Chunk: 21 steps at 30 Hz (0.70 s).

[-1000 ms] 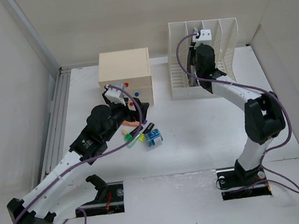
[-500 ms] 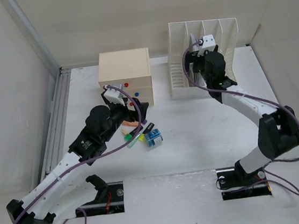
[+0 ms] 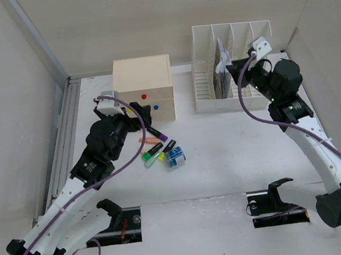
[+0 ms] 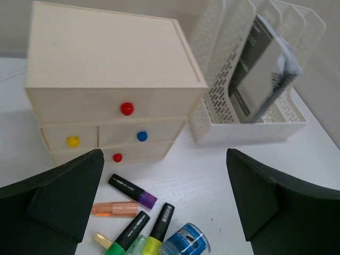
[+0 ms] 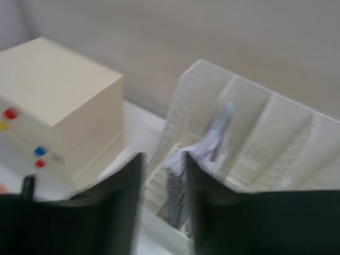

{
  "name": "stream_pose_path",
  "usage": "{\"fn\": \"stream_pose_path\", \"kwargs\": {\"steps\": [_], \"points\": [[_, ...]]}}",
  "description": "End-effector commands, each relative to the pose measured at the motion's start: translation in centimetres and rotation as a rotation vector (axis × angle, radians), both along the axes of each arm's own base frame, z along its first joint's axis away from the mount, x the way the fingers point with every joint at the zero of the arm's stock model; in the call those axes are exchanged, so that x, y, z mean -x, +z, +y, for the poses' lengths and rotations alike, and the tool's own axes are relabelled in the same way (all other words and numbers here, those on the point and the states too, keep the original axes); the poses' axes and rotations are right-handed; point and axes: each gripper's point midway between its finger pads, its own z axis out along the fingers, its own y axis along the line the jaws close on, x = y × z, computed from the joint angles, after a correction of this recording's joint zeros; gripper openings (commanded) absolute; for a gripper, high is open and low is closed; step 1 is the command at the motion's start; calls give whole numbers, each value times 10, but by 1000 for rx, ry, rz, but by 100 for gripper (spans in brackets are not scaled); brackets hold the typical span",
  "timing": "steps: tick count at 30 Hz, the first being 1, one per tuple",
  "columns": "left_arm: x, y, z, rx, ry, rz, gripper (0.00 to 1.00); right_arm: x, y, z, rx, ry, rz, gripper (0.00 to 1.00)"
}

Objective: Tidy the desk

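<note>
Desk below both; left gripper spread wide, right gripper part-open, both empty

A notebook is stood in a rack beside a drawer box. Markers and a blue roll are scattered nearby.

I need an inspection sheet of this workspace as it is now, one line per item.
Surface: white desk, no spills seen.
Job's things: drawer box, drawers shut; file rack holding one leaning notebook.
Clutter: markers and a blue roll lying loose in front of the drawer box.
Grippers: left gripper open, empty; right gripper open, empty, facing the file rack.
Cables: purple cable loops off each arm.
Surroundings: white walls; grey rail at the left edge.
</note>
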Motion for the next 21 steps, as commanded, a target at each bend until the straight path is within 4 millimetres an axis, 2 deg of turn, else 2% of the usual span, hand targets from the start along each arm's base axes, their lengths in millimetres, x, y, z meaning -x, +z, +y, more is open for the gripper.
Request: {"fn": "stream_pose_path", "kwargs": {"steps": [1,2,3,4,5,6,7,8,9,10,12,14,16,18,21], "points": [[-14,21,23,71,118,-4,100,36,-65,51,49,332,229,28],[-18,16,23,53,120,20,100,42,-66,52,49,346,226,15],[-23,17,27,52,134,22,100,43,-69,49,49,333,229,15],[-25,11,27,41,133,40,100,49,-71,47,58,332,219,29],[-25,11,26,42,118,42,94,55,-72,50,65,361,213,49],[-31,12,27,47,124,36,88,61,-77,51,73,382,225,65],[-36,7,23,36,103,35,77,74,-87,56,73,438,241,70],[-36,7,23,36,103,35,77,77,-95,56,73,439,255,73],[-41,6,23,32,105,43,69,84,-101,55,68,475,265,75],[-44,1,24,32,109,63,58,86,-102,53,66,481,251,80],[-44,-5,23,37,97,79,50,85,-98,43,34,445,247,80],[-46,-14,23,39,88,82,50,78,-98,30,20,401,254,80],[-50,-23,19,43,63,82,59,73,-105,25,6,398,284,80],[-57,-31,19,24,57,98,66,69,-105,26,-2,398,297,80],[-73,-37,12,-1,45,131,68,65,-113,26,-4,398,324,79]]}}
